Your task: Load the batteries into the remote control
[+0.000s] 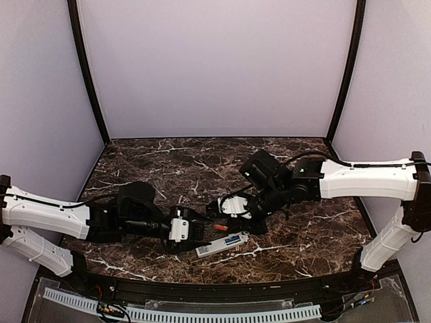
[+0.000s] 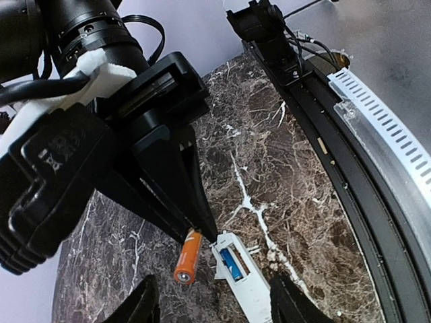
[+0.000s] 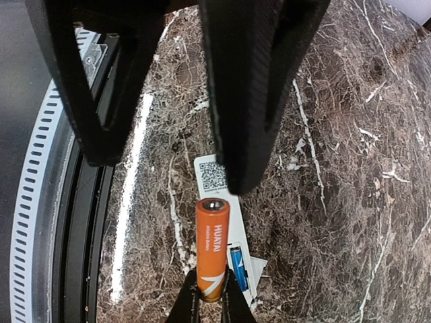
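**One battery in, one in the pinch**

One orange battery [image 3: 211, 250] sits pinched by its lower end between the fingertips of the right hand [image 3: 210, 299], whose two slim fingers are pressed together on it. It is held tilted, just beside the open end of the remote [image 2: 250, 286]; I cannot tell whether it touches the worktop [image 1: 175, 161].

The remote lies back-up near the middle of the worktop's near edge. Its square code sticker [image 3: 214, 176] faces up, and the blue battery [image 2: 232, 262] lies in the recess [image 2: 237, 266].

The left hand [image 2: 217, 306] reaches in from the left edge with its fingers spread, well above the worktop. Nothing is pinched between them, and they do not touch the remote.
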### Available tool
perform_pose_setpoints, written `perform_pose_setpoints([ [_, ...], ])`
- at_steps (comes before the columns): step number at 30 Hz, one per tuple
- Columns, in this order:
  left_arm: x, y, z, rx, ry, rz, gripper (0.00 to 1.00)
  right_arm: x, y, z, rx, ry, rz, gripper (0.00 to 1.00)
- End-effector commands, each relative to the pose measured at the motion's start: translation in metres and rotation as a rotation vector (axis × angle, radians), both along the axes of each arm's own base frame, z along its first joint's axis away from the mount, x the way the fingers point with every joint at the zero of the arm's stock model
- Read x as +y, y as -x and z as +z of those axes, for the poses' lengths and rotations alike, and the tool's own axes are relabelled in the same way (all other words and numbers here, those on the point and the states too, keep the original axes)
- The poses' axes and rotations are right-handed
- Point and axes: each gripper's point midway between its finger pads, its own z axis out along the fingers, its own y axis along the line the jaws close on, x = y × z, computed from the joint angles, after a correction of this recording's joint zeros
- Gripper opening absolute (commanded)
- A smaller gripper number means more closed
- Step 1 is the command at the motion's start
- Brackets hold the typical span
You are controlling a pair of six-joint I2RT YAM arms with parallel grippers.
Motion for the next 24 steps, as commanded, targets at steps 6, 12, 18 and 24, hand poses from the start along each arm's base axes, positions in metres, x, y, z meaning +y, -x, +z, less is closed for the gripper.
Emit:
perform_pose_setpoints([
  [6,-0.019,-0.012,0.007,-0.122,0.000,-0.018,0.44,0.000,0.010,0.016,0.007,-0.037,0.058,0.00],
  [12,-0.024,-0.013,0.005,-0.114,-0.015,-0.028,0.32,0.000,0.006,0.011,0.002,-0.010,0.041,0.00],
  [18,-0.023,-0.011,0.001,-0.095,-0.033,-0.031,0.17,0.003,0.003,0.011,-0.004,-0.010,0.037,0.00],
  [24,-0.022,-0.010,0.001,-0.078,-0.033,-0.029,0.02,0.004,0.001,0.009,-0.004,-0.003,0.028,0.00],
])
